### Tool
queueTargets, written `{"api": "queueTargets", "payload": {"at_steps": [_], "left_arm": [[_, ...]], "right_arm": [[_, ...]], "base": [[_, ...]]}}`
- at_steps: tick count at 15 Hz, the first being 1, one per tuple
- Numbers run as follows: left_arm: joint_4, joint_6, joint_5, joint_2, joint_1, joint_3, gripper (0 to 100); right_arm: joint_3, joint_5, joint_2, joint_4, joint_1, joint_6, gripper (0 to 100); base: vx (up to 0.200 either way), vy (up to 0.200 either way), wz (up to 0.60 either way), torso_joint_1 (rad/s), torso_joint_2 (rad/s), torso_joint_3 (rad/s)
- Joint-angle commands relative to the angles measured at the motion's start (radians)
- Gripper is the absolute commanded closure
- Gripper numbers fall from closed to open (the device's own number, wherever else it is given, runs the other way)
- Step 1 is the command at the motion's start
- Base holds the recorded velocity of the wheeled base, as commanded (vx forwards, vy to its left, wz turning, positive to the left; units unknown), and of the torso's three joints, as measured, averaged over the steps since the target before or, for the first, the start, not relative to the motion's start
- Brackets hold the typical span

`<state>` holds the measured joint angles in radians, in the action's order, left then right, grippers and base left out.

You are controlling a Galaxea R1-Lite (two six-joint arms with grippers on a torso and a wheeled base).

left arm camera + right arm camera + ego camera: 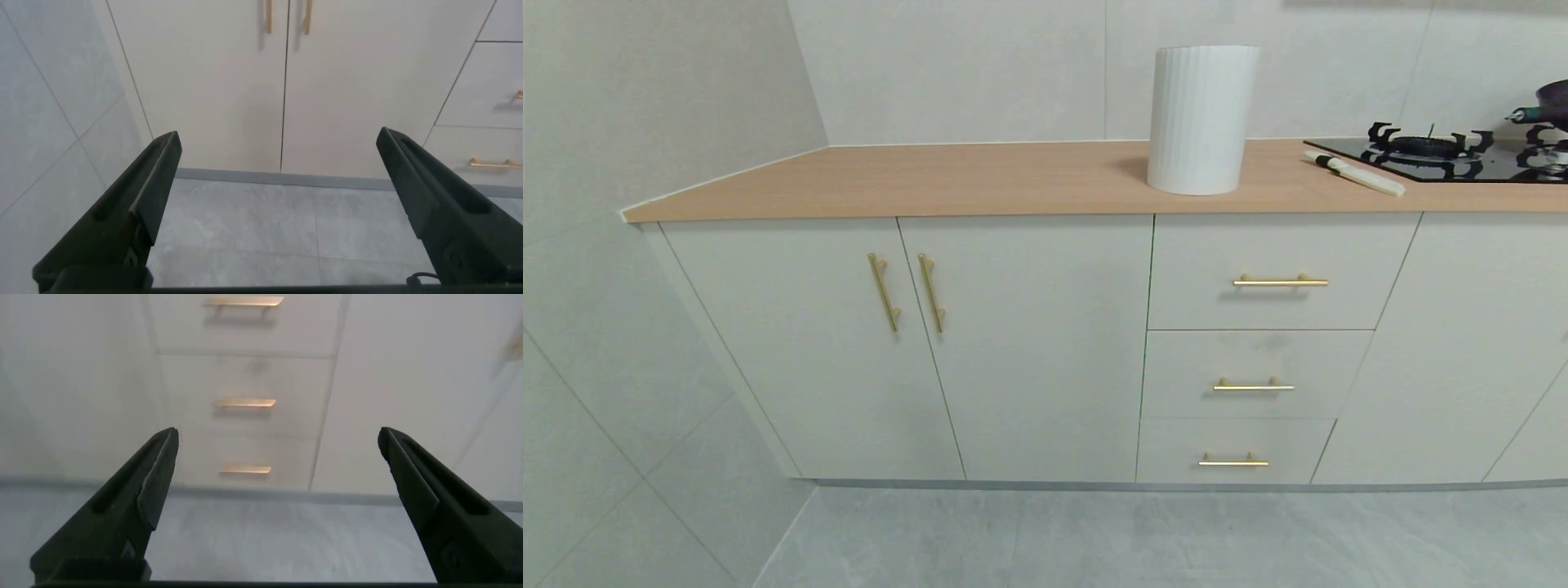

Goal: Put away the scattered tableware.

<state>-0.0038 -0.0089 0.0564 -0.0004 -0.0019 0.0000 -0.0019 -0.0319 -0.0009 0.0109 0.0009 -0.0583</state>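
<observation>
hanging low before the cabinet (pixel 1029 343), left gripper (pixel 278 204) and right gripper (pixel 278 498) hold fingers wide apart, empty, likely readied for the knife (pixel 1356 173) near the white holder (pixel 1201 118).

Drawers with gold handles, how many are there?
3, stacked in one column under the counter: top drawer, middle drawer, bottom drawer. More may be hidden past the right edge.

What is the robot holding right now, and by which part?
Nothing. The left gripper and right gripper are both open and empty; the white utensil lies untouched on the countertop.
</observation>
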Motion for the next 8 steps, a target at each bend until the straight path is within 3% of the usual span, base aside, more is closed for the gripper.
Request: {"api": "queueTargets", "payload": {"at_steps": [1, 8], "left_arm": [[-0.001, 0.000, 0.000, 0.000, 0.000, 0.000, 0], [-0.001, 0.004, 0.000, 0.000, 0.000, 0.000, 0]], "right_arm": [[0.002, -0.003, 0.002, 0.006, 0.001, -0.003, 0], [0.002, -0.002, 0.002, 0.008, 0.001, -0.002, 0]], "base": [[0.000, 0.000, 0.00, 0.000, 0.00, 0.000], [0.000, 0.000, 0.00, 0.000, 0.00, 0.000]]}}
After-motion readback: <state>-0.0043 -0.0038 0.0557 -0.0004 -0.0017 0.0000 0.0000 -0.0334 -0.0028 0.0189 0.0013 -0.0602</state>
